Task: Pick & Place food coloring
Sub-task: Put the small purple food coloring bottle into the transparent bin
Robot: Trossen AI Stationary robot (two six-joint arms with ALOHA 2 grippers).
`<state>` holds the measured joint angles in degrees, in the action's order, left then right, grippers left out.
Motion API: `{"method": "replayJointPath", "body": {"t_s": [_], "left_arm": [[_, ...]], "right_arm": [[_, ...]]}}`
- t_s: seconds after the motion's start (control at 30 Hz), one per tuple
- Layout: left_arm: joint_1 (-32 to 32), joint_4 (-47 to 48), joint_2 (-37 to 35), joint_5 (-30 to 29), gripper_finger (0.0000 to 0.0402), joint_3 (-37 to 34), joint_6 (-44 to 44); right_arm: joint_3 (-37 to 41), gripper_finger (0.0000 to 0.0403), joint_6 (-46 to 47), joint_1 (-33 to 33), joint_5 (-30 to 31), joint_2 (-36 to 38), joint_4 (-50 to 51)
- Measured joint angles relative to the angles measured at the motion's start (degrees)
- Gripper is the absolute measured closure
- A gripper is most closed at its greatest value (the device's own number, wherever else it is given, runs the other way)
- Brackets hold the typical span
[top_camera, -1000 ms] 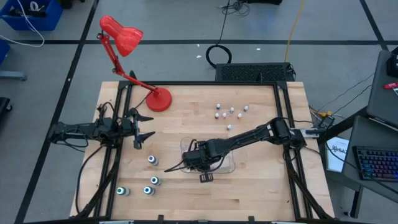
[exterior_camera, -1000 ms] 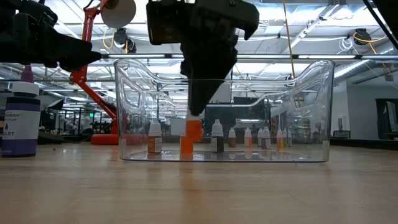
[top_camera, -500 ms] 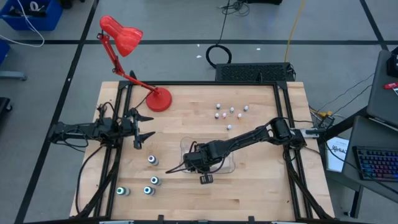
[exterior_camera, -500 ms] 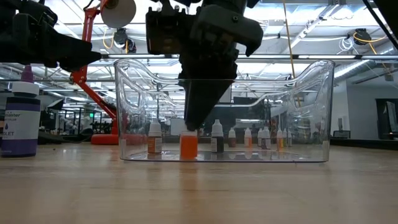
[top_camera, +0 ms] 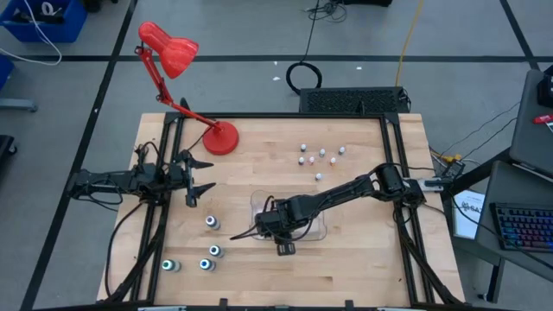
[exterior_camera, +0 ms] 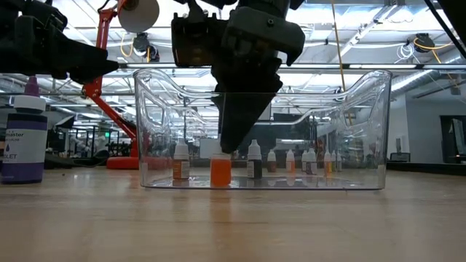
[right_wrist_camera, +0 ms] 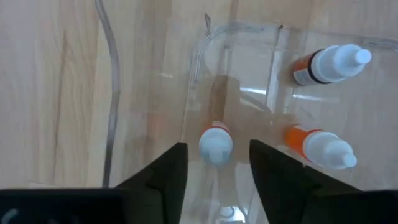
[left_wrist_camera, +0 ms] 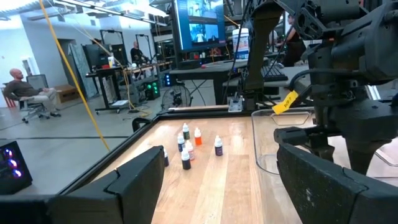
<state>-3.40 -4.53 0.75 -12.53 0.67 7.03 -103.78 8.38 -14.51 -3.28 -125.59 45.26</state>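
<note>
An orange food coloring bottle (exterior_camera: 220, 171) stands upright on the floor of the clear plastic tray (exterior_camera: 364, 131), low in the middle of the low view. The right tool (exterior_camera: 227, 145) hangs directly over it, tips at its cap. Only the right wrist view shows the fingers (right_wrist_camera: 168, 171) parted on either side of the white cap (right_wrist_camera: 216, 144), released and clear of it, with two more bottles (right_wrist_camera: 326, 64) standing nearby in the tray.

The high view places the tray (top_camera: 318, 233) at lower centre of the tabletop (top_camera: 363, 268), a cluster of small bottles (top_camera: 318, 157) toward the upper right, and four teal-topped bottles (top_camera: 207, 252) at lower left. The left tool (top_camera: 200, 179) waits at the left edge, jaws spread and empty. A red desk lamp (top_camera: 177, 52) stands upper left.
</note>
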Motion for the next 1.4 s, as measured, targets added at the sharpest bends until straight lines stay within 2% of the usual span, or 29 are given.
{"method": "replayJointPath", "body": {"t_s": [0.17, 0.4, 0.5, 0.67, 0.73, 0.9, 1.1, 1.23, 1.4], "left_arm": [[0.0, 0.0, 0.0, 0.0, 0.0096, 0.0, 0.0], [0.0, 0.0, 0.0, 0.0, 0.0096, 0.0, 0.0], [0.0, 0.0, 0.0, 0.0, 0.0096, 0.0, 0.0], [0.0, 0.0, 0.0, 0.0, 0.0096, 0.0, 0.0], [0.0, 0.0, 0.0, 0.0, 0.0096, 0.0, 0.0], [0.0, 0.0, 0.0, 0.0, 0.0096, 0.0, 0.0], [0.0, 0.0, 0.0, 0.0, 0.0096, 0.0, 0.0], [0.0, 0.0, 0.0, 0.0, 0.0096, 0.0, 0.0], [0.0, 0.0, 0.0, 0.0, 0.0096, 0.0, 0.0]], "right_arm": [[0.0, 0.0226, 1.1, -0.5, 0.0, 2.3, 1.0], [0.0, 0.0239, 4.4, -0.5, 1.1, 12.4, 8.0], [0.0, 0.0244, 4.5, -0.5, 8.1, 17.7, 13.1], [0.4, 0.0248, 4.6, 0.6, 26.5, 25.3, 19.7], [1.9, 0.0248, 5.2, 2.9, 28.5, 28.2, 20.2], [9.7, 0.0246, 7.4, 12.5, 23.3, 33.9, 19.4], [23.1, 0.0235, 4.5, 23.5, 15.6, 37.3, 13.8], [32.1, 0.0231, 0.9, 27.1, 10.3, 37.4, 6.2], [40.9, 0.0235, -1.5, 28.5, 4.7, 37.4, -5.0]]}}
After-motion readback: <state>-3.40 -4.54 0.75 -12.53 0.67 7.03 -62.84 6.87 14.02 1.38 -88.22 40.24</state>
